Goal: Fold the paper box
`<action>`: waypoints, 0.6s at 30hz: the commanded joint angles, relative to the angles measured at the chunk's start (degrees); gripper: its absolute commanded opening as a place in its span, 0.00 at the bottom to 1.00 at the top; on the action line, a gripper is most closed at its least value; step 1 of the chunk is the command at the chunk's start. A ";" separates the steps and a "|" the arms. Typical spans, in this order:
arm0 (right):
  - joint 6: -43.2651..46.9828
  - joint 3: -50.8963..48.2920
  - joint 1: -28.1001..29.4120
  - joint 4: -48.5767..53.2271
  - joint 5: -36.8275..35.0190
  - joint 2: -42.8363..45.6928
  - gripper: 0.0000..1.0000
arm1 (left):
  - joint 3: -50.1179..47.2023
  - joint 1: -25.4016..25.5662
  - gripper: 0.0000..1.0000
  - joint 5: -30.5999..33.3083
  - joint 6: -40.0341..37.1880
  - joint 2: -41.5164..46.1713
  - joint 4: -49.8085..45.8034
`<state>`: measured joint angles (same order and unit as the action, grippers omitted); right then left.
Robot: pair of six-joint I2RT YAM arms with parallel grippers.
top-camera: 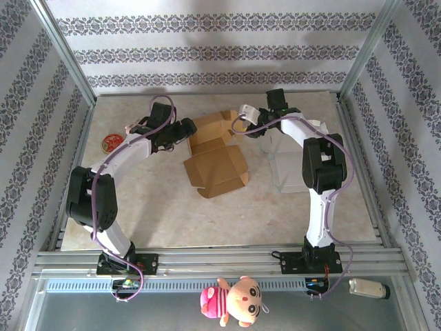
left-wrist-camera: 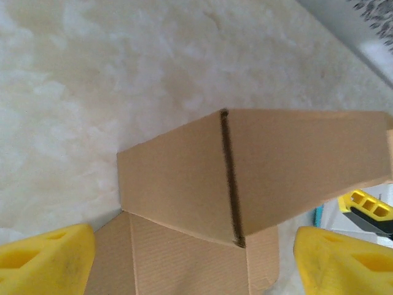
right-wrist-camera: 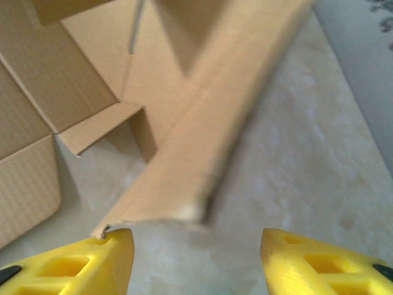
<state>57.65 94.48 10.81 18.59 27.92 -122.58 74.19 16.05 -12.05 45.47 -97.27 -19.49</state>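
Note:
The brown paper box (top-camera: pixel 217 157) lies partly folded in the middle of the table, with flaps raised at its far side. My left gripper (top-camera: pixel 187 131) is at the box's far left corner. It is open, its yellow fingers (left-wrist-camera: pixel 46 261) wide to either side of a raised cardboard panel (left-wrist-camera: pixel 202 178) and not touching it. My right gripper (top-camera: pixel 242 121) is at the far right corner, also open. A tilted flap (right-wrist-camera: pixel 202 153) hangs just ahead of it, the flap's corner against the left fingertip (right-wrist-camera: pixel 92 258).
A clear plastic container (top-camera: pixel 293 162) stands right of the box, under the right arm. A red round disc (top-camera: pixel 110 143) lies at the table's left edge. Patterned walls close in the back and sides. A plush toy (top-camera: pixel 234 300) sits in front of the arm bases.

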 commanded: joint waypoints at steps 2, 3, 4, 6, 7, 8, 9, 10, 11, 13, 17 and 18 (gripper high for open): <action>6.16 2.07 1.37 2.68 3.49 -1.59 0.55 | 1.61 -0.38 0.77 -2.09 -1.90 -2.68 1.21; 6.70 2.11 1.57 2.64 4.57 -1.60 0.55 | 1.66 -0.37 0.75 -2.11 -2.34 -3.04 1.20; 6.90 2.16 1.69 2.59 5.38 -1.65 0.54 | 1.66 -0.34 0.74 -2.14 -2.57 -3.26 1.13; 7.25 2.80 1.91 2.63 7.43 -1.99 0.54 | 1.66 -0.37 0.71 -2.25 -3.17 -3.69 1.20; 7.48 3.11 2.05 2.72 7.87 -2.18 0.53 | 1.66 -0.38 0.70 -2.40 -3.41 -3.86 1.33; 7.84 3.48 2.26 2.70 8.25 -2.39 0.53 | 1.74 -0.38 0.69 -2.57 -3.68 -4.03 1.38; 8.31 3.75 2.41 2.55 8.30 -2.68 0.53 | 1.84 -0.35 0.67 -2.75 -3.93 -4.15 1.38; 8.73 4.18 2.54 2.20 8.35 -2.90 0.54 | 2.00 -0.40 0.66 -2.75 -4.07 -4.14 1.20; 9.12 4.31 2.62 1.96 8.16 -3.08 0.55 | 1.96 -0.37 0.65 -2.72 -4.30 -3.87 1.20; 10.05 4.36 2.53 1.37 7.31 -2.84 0.57 | 1.30 -0.36 0.65 -3.11 -4.43 -2.13 1.87; 13.14 1.58 1.26 0.45 9.86 -0.16 0.60 | -4.23 -0.26 0.75 -1.58 -3.60 6.97 7.18; 14.27 0.76 0.84 0.24 11.13 0.67 0.61 | -6.08 -0.26 0.78 -0.04 -2.93 9.62 9.02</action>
<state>67.83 96.84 12.47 19.46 33.93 -124.70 70.65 16.05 -14.26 42.35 -95.42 -16.23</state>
